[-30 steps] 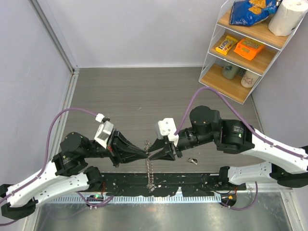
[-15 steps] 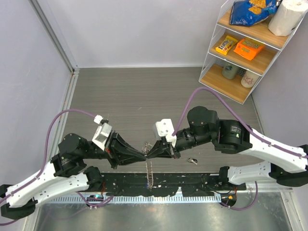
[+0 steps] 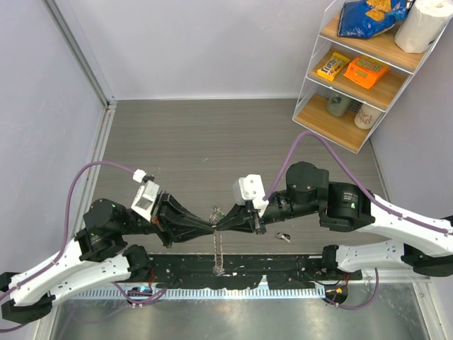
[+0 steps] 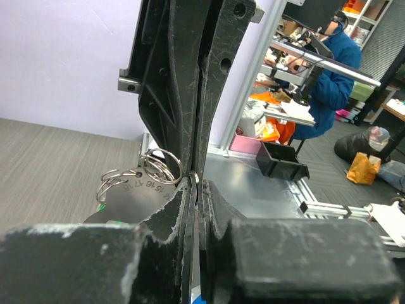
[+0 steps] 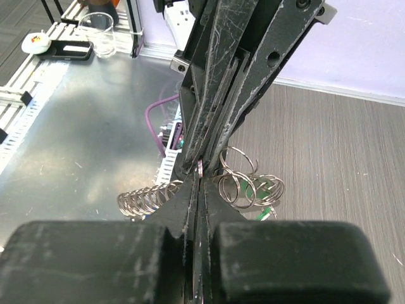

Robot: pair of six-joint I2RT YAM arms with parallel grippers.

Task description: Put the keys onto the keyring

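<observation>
Since a second ago the right tool has closed and its tip has come against the tip of the left one; the bunch of rings between them has hardly moved.

Above the middle of the black rail (image 3: 233,273), the left tool (image 3: 210,228) is pressed together and pinches the keyring (image 3: 216,212), which is lifted off the bench (image 3: 212,142). Its coil of rings sticks out nearly level toward the rail. The green key (image 5: 266,190) sits among the rings. The right tool (image 3: 221,227) is also pressed together, tip to tip with the left; if it nips a ring wire, I cannot tell. The dark key (image 3: 284,236) lies on the bench just beyond the rail, right of its middle.

I judge the rings light, thin, springy and slippery, so they can twist out of a weak pinch. Better to hold a ring flat across its wire, away from the split end, and each key by its head. The coil will swing.
</observation>
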